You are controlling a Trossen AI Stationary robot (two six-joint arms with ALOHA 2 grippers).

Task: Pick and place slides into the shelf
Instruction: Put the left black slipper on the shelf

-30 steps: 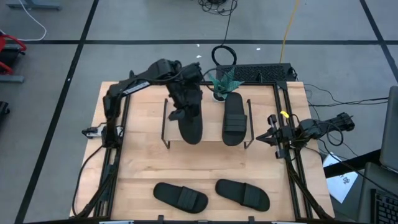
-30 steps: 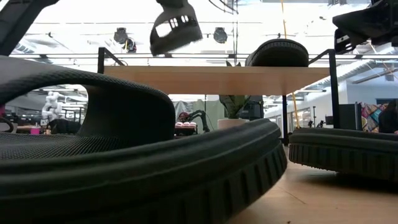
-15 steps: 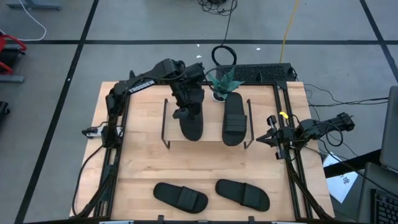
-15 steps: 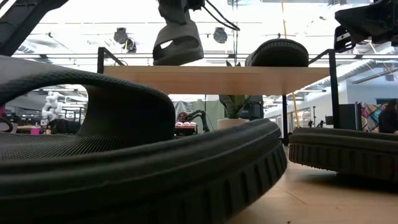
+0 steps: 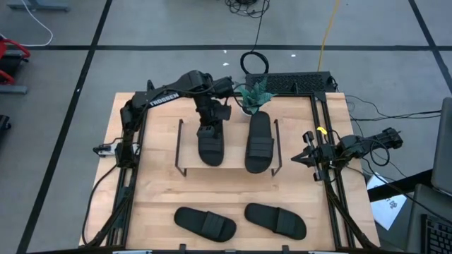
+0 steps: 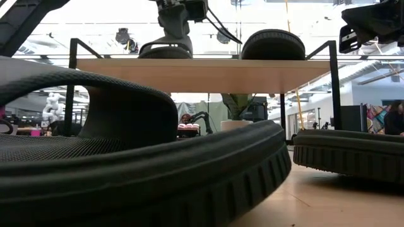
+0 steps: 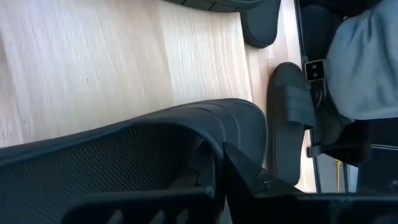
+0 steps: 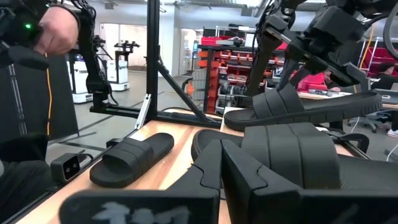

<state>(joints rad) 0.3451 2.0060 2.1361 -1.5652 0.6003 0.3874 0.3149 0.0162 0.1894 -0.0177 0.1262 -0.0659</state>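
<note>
Two slides lie on the shelf (image 5: 185,164): the right slide (image 5: 259,143) rests free, while the left claw (image 5: 210,128) is clamped on the left slide's (image 5: 211,146) strap. Two more slides (image 5: 205,224) (image 5: 275,219) wait on the near counter (image 5: 155,197). The right claw (image 5: 299,158), pressed together, idles at the right edge. Judged halfway done.

From above, my left gripper (image 5: 210,121) covers the strap of the black ribbed slip-on slide (image 5: 211,146) on the light wooden shelf (image 5: 227,166), so my fingertips there are hidden. In my left wrist view that slide fills the lower left of the frame and runs off the edge. In the low view a second black slide (image 6: 126,157) is too close, blurred, and cut off on two sides. My right gripper (image 5: 299,157) is shut and empty.
</note>
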